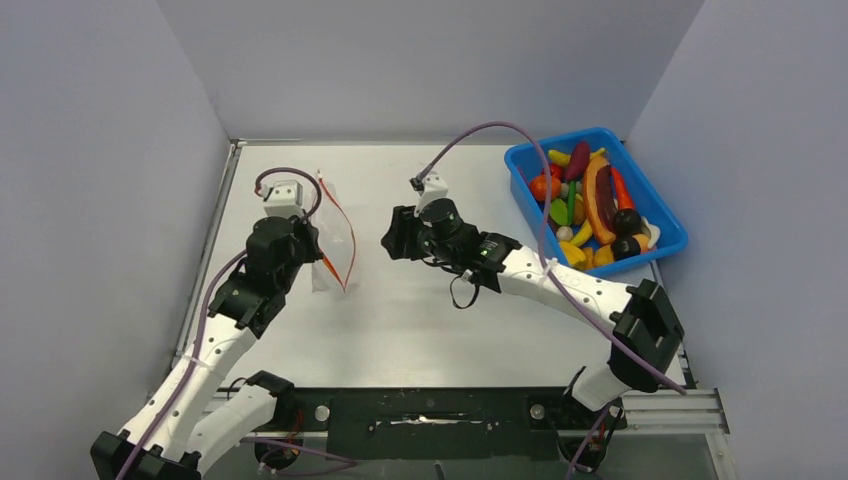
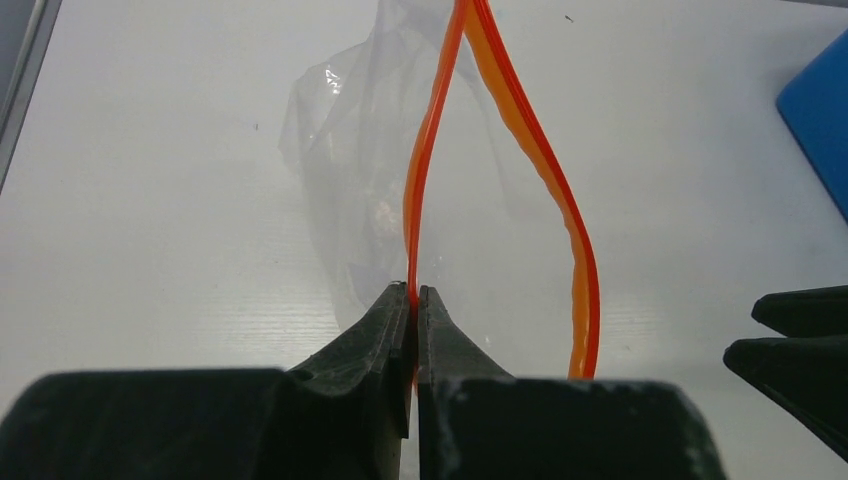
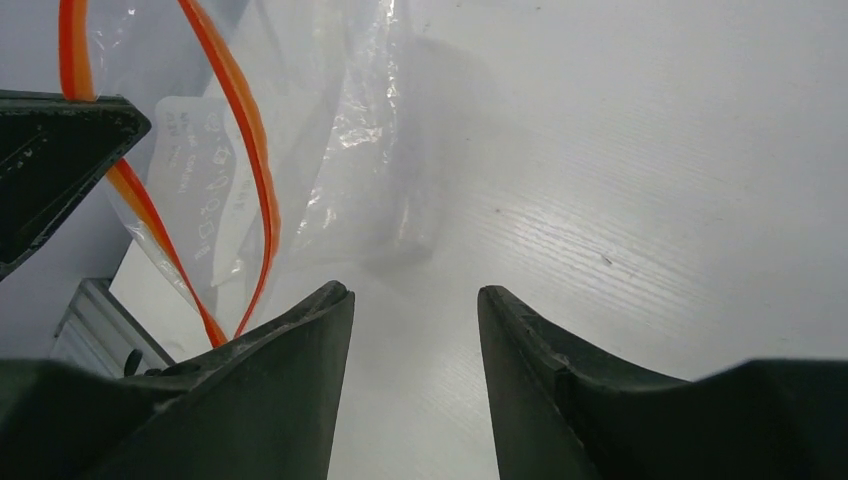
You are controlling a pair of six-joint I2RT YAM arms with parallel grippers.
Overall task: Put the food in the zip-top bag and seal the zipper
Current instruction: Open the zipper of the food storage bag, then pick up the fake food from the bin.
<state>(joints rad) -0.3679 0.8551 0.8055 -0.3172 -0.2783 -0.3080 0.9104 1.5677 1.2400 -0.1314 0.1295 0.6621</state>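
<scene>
The clear zip-top bag (image 1: 335, 235) stands open at the left of the table, its mouth facing the right arm. My left gripper (image 1: 312, 245) is shut on one lip of the red-orange zipper (image 2: 422, 190); the other lip (image 2: 560, 200) bows away, so the mouth gapes. The bag (image 2: 350, 130) looks empty. My right gripper (image 1: 392, 238) is open and empty, just right of the bag mouth, with the bag (image 3: 330, 150) and the zipper (image 3: 240, 150) at the upper left of its view. The food (image 1: 590, 205) lies in the blue tray.
The blue tray (image 1: 527, 195) with several toy fruits and vegetables stands at the back right, near the right wall. Grey walls close in the table on the left, back and right. Purple cables loop over both arms.
</scene>
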